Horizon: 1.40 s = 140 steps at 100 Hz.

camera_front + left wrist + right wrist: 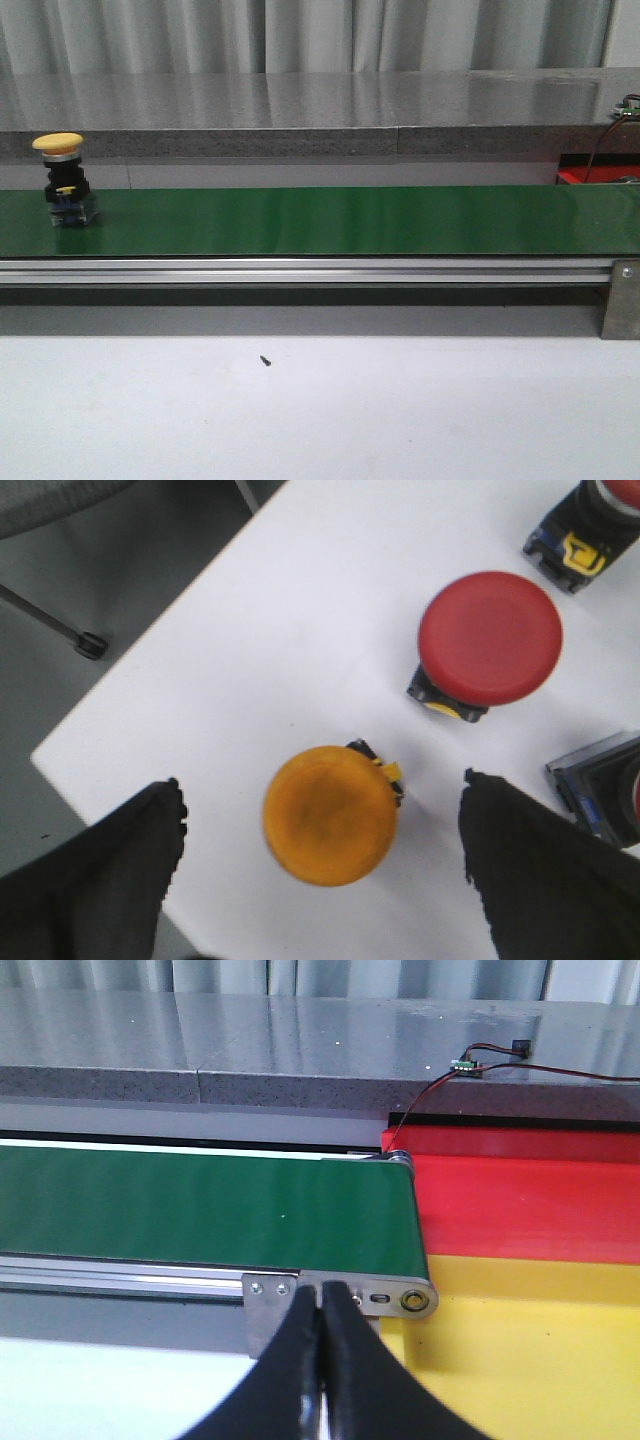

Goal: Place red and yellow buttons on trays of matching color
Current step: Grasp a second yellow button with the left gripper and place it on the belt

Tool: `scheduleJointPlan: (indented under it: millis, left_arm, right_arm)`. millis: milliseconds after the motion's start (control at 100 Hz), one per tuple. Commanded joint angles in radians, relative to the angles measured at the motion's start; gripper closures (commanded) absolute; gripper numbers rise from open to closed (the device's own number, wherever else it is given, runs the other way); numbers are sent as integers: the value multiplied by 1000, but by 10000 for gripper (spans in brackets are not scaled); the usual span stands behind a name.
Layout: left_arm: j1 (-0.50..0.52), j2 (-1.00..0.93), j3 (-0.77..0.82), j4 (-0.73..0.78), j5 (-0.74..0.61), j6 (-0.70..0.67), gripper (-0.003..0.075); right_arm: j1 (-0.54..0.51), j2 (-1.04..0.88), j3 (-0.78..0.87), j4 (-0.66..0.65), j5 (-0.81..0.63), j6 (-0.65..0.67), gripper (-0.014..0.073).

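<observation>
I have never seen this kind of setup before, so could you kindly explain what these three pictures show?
This is a two-armed robot sorting push buttons by colour. The front camera looks forward over a green belt carrying a yellow button. A camera on the left wrist shows that arm's open end effector hovering over a yellow button on a white table, with a red button nearby. A camera on the right wrist shows its shut, empty end effector near the belt's end, beside a red tray and a yellow tray.

Left gripper (pixel 320 880) spread wide; right gripper (pixel 322 1360) closed (fingertips touching).
</observation>
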Motion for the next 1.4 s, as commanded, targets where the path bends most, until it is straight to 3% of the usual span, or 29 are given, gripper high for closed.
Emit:
scheduleJointPlan:
  millis: [0,450,770,900,1210,1390]
  left_arm:
    - [-19,2,-23,-2,-52,-11,173]
    - [-21,61,-23,0,-96,-11,202]
    - [-19,61,-23,0,-98,-11,599]
    - [-19,38,-23,-18,-82,-11,689]
    - [-41,-197,-23,-69,-69,-8,704]
    - [-179,-317,-23,-91,-97,23,709]
  right_arm:
    - [4,-13,-18,-12,-83,-3,660]
    - [4,-13,-18,-12,-83,-3,660]
    - [4,-13,-18,-12,-83,-3,660]
    - [4,-13,-18,-12,-83,-3,660]
    - [4,-13,-18,-12,-83,-3,660]
    - [4,-13,-18,-12,-83,-3,660]
